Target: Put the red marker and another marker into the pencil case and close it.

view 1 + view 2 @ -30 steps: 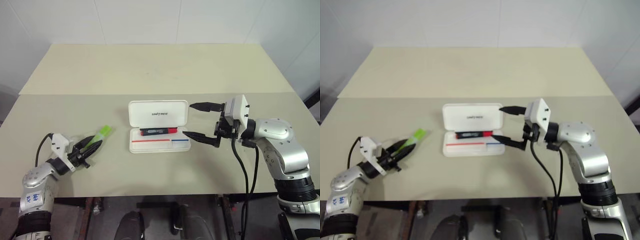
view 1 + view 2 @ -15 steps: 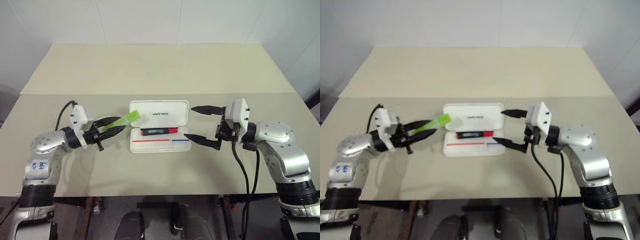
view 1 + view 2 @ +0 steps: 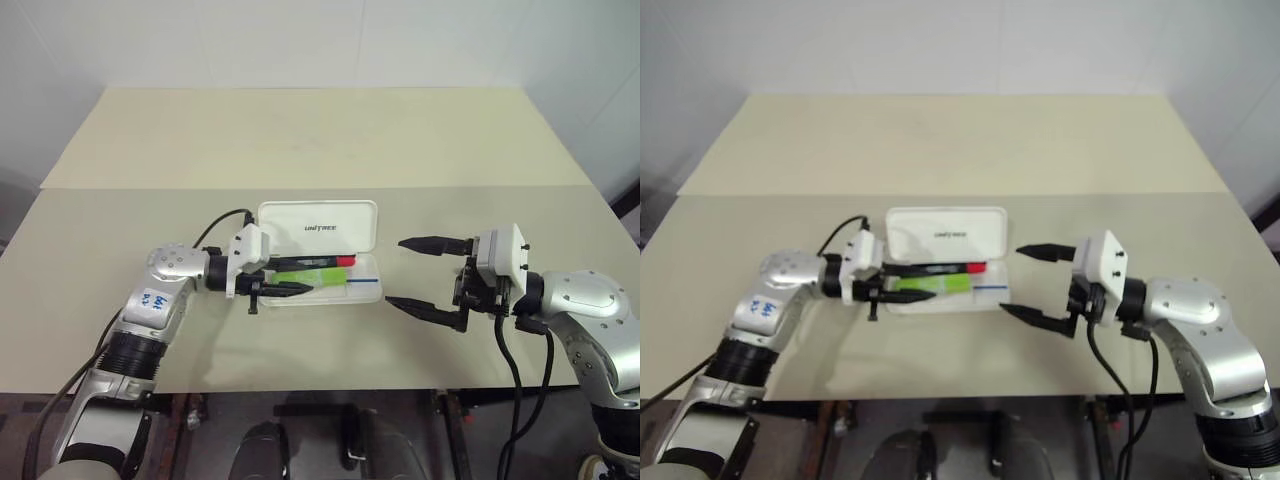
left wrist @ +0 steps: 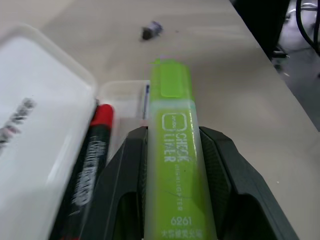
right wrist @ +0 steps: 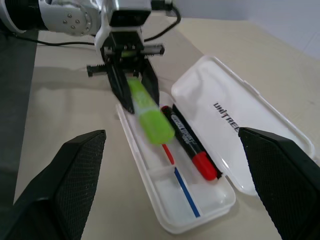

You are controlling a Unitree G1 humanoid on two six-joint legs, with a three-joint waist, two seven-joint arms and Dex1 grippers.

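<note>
Left eye view | 1 pencil case [image 3: 318,230] open, centre of beige table [image 3: 300,140] | 1 red marker [image 3: 318,261] in tray | 1 green highlighter [image 3: 312,277] over tray, clamped in left gripper [image 3: 290,278] jaws | right gripper [image 3: 425,273] at 3 o'clock, jaws spread, empty | white walls

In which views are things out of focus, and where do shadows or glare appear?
Left wrist view: the green highlighter is sharp at its printed barrel, while the pencil case lid lettering nearby is blurred. Right wrist view: the right gripper's own fingers are soft dark shapes, the red marker is sharp. Left eye view: even lighting, soft shadows on the table, no strong glare.
</note>
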